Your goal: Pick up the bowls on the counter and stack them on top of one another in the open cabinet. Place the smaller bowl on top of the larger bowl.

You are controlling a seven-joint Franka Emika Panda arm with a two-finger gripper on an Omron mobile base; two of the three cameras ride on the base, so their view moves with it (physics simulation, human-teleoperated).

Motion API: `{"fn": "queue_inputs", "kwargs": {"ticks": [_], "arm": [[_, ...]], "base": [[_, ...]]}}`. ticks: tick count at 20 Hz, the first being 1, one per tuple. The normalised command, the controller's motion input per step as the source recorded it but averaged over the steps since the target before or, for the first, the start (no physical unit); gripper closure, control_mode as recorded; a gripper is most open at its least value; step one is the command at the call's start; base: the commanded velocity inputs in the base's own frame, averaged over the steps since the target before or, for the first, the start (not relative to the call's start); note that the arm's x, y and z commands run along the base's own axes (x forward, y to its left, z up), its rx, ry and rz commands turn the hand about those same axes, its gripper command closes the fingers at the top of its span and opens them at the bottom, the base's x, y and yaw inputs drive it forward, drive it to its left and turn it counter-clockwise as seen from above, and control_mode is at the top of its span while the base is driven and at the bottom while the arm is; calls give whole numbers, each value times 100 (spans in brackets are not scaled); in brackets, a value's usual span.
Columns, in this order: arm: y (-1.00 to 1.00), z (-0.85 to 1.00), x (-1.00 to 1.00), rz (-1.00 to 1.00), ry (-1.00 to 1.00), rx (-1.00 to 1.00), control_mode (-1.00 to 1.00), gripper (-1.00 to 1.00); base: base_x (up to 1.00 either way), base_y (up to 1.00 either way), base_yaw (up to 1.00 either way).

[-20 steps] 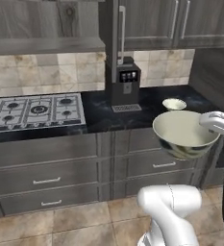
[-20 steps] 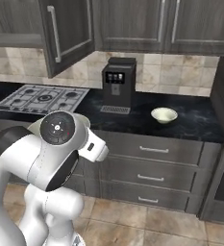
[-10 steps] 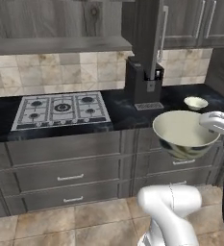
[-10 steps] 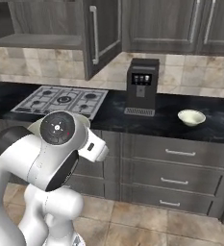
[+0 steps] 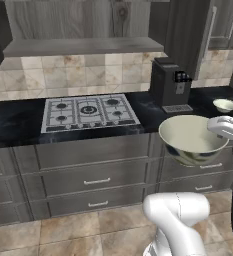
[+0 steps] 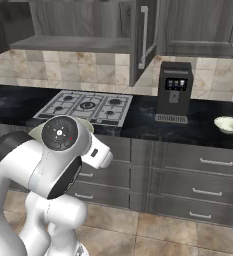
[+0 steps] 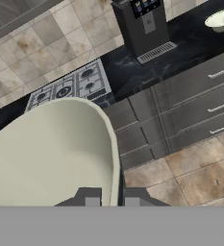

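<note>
The larger bowl (image 5: 193,140), deep and cream with dark mottling outside, hangs in the air in front of the drawers, held at its right rim by my gripper (image 5: 223,127). In the hand view its pale inside (image 7: 51,153) spreads across the left, and my gripper (image 7: 112,201) is shut with the rim between the fingertips (image 7: 92,199). The smaller bowl (image 5: 225,105) (image 6: 229,124) (image 7: 221,19) rests on the black counter (image 5: 18,125) right of the coffee machine. The open cabinet (image 5: 83,47) (image 6: 68,44) is up on the wall above the hob, its shelf bare.
A black coffee machine (image 5: 170,82) (image 6: 174,92) stands on the counter between the steel gas hob (image 5: 88,112) (image 6: 88,107) and the smaller bowl. The cabinet's open door (image 6: 144,37) with its silver bar handle juts out above the coffee machine. Grey drawers run below the counter.
The whole scene has slid to the right in both base views, so the base has driven left. The bowl stays in my gripper.
</note>
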Motion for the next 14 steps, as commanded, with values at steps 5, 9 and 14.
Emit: {"fn": "queue_inputs", "kwargs": {"ticks": [5,9,14], "arm": [[0,0,0,0,0,0,100,100],[0,0,0,0,0,0,100,100],[0,0,0,0,0,0,100,100]], "base": [[-15,62,0],[-15,62,0],[-7,62,0]]}}
